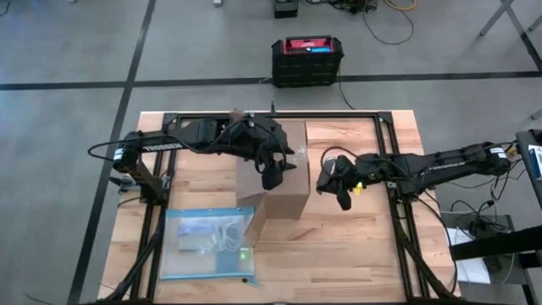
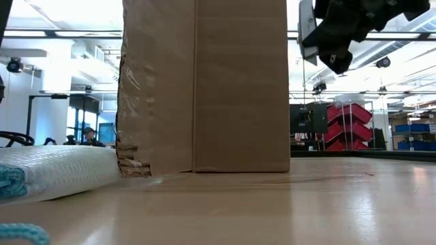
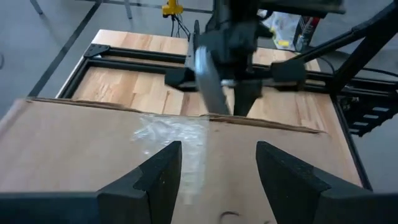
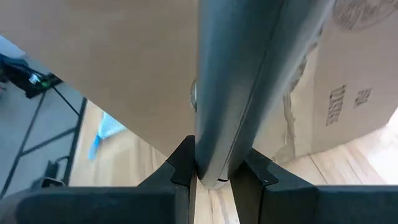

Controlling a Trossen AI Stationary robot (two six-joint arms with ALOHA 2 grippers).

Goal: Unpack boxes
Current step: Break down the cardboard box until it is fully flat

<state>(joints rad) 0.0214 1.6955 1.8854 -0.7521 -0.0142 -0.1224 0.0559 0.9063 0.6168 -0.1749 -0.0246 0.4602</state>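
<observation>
The brown cardboard box [image 1: 284,169] lies on its side in the middle of the table [image 2: 204,88]. A strip of clear tape [image 3: 180,134] runs across its top. My left gripper [image 1: 273,176] hangs open over the box's top, one finger on each side of the tape in the left wrist view [image 3: 217,168]. My right gripper [image 1: 343,195] is to the right of the box, above the table, shut on a flat grey tool [image 4: 242,81] that stands up from the fingers. My right gripper pinches the grey tool's lower end [image 4: 214,158] between its two fingers. The tool runs up from the fingertips, across the fingers. It is lifted clear of the table.
A clear plastic bag with blue edges [image 1: 207,241] lies on the table near the left front, close to the box's lower flap [image 1: 261,219]. A black crate with a red top [image 1: 306,59] stands on the floor beyond the far edge. Bare wood lies at the front right.
</observation>
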